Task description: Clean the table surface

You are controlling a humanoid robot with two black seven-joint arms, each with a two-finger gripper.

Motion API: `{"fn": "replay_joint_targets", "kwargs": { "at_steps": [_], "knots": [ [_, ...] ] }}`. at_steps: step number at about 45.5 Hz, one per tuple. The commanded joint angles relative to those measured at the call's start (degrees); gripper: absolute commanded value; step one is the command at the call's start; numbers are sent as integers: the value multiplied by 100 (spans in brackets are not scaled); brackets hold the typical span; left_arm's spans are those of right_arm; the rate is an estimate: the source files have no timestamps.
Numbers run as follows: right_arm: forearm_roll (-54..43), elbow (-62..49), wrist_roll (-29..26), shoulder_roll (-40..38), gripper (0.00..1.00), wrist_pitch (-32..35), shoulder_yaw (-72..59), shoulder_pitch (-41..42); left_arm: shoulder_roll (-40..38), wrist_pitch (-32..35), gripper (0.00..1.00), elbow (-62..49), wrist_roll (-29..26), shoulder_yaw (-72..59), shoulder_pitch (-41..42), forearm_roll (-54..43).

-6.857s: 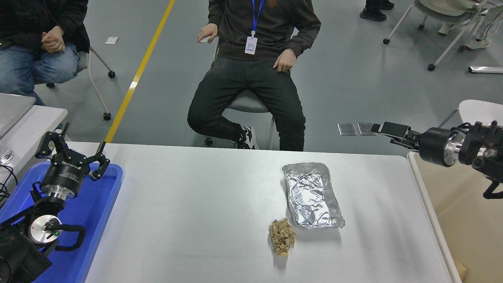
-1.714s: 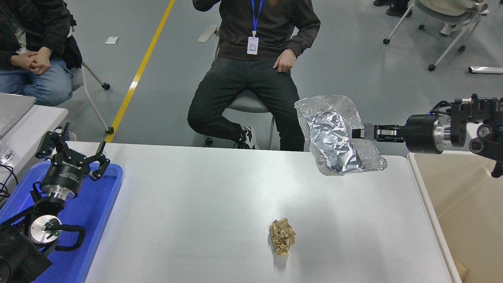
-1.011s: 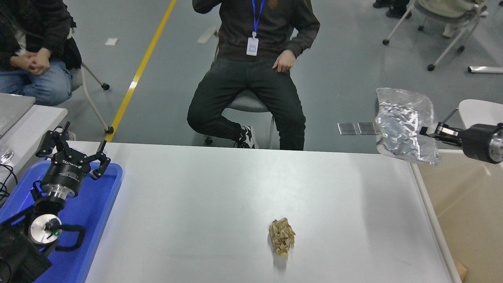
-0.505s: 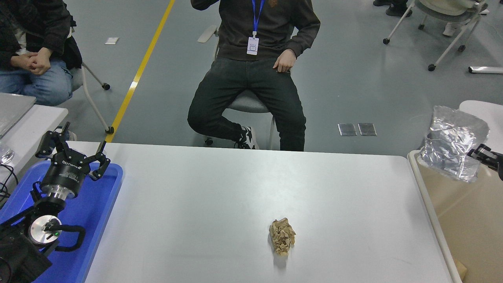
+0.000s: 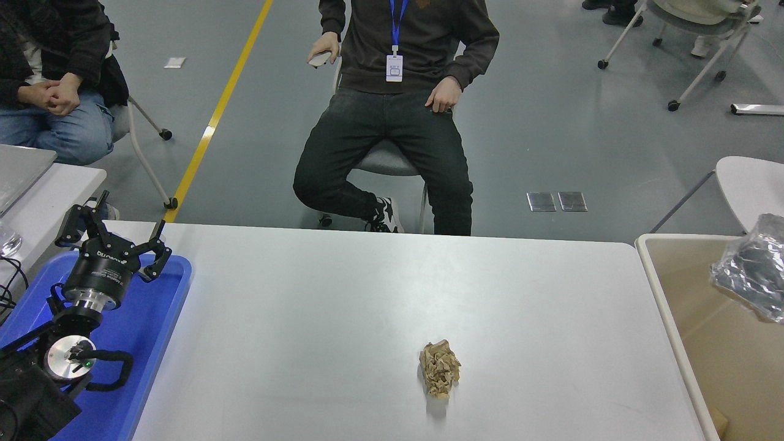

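Looking down from the head view, the crumpled foil tray [image 5: 752, 275] that lay on the white counter [image 5: 318, 318] seconds ago now hangs over the beige bin [image 5: 692, 318] at the counter's right edge, and the right arm has slipped out of frame, so whether it still holds the foil cannot be told. Only a crumpled brown paper wad [image 5: 439, 369] is left on the counter, so clearing looks roughly half done. At lower left, the left gripper [image 5: 109, 236] sits parked over the blue tray [image 5: 153, 331] with fingers spread wide, while a seated person [image 5: 392, 116] faces the counter's far side.
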Motion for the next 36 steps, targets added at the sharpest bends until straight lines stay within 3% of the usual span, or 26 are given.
{"fn": "replay_joint_targets", "kwargs": {
  "at_steps": [1, 36],
  "knots": [
    [26, -88, -304, 36, 0, -123, 276, -198, 0, 0, 100, -3, 0, 0, -1, 0],
    [176, -88, -357, 845, 0, -668, 548, -822, 0, 0, 100, -3, 0, 0, 7, 0]
  ]
}}
